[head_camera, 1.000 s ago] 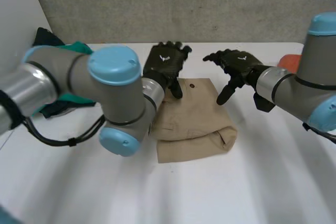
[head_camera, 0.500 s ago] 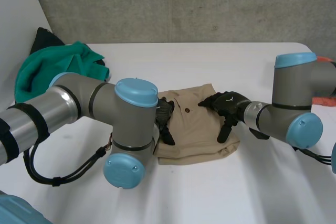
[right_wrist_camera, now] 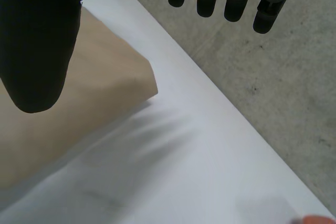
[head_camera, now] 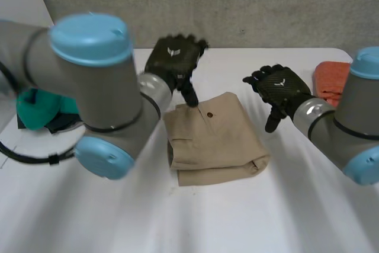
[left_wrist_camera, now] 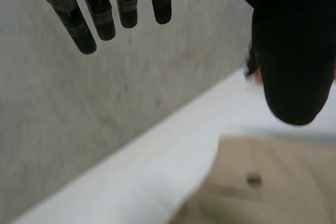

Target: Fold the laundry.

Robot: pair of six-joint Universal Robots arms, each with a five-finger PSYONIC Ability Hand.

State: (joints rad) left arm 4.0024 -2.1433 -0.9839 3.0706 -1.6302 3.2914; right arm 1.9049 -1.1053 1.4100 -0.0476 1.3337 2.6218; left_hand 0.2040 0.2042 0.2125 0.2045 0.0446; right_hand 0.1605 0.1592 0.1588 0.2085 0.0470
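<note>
Head view: the folded tan garment (head_camera: 214,140) lies at the middle of the white table (head_camera: 266,217). The left hand (head_camera: 173,62) hangs over its far left corner, fingers straight and spread, not touching it. The right hand (head_camera: 278,90) hangs just beside its far right corner, fingers likewise spread. A teal cloth (head_camera: 35,111) lies at the table's left edge, an orange cloth (head_camera: 331,81) at its right edge.

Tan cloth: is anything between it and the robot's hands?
No, nothing visible. The left hand is open at the far edge of the folded tan cloth, the right hand open beside it, with just white table between.
</note>
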